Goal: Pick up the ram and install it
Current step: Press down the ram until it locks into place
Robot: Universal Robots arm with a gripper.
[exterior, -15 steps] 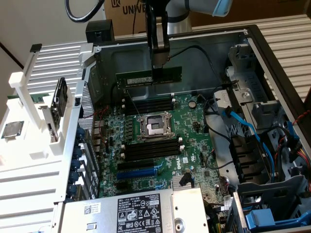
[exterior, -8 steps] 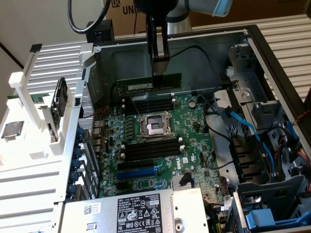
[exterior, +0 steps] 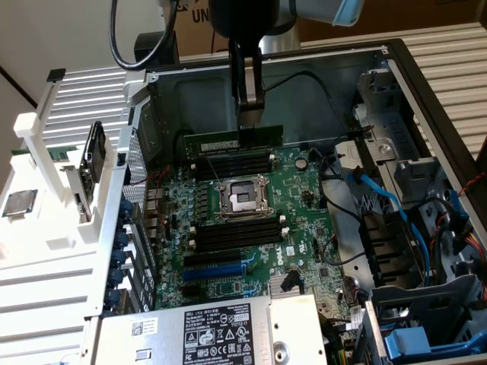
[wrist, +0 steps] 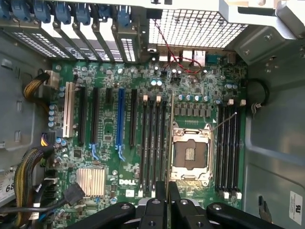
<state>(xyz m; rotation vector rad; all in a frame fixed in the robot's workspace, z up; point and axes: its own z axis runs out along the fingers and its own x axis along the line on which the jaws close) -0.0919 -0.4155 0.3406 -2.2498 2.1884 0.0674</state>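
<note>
Gripper (exterior: 248, 118) clamped on ram (exterior: 217, 141) at top edge, mid-length. Stick upright, long edge level, just over mem slots (exterior: 232, 163) next to CPU socket (exterior: 242, 199). Pick done, install step in hand, not seated yet. Contact w/ slot: can't tell. Judgement: seating needs edge parallel over one slot, notch matched, straight push.

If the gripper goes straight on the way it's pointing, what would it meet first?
Likely the black memory slots; the ram that the gripper holds hangs just above them, though depth is unclear.
</note>
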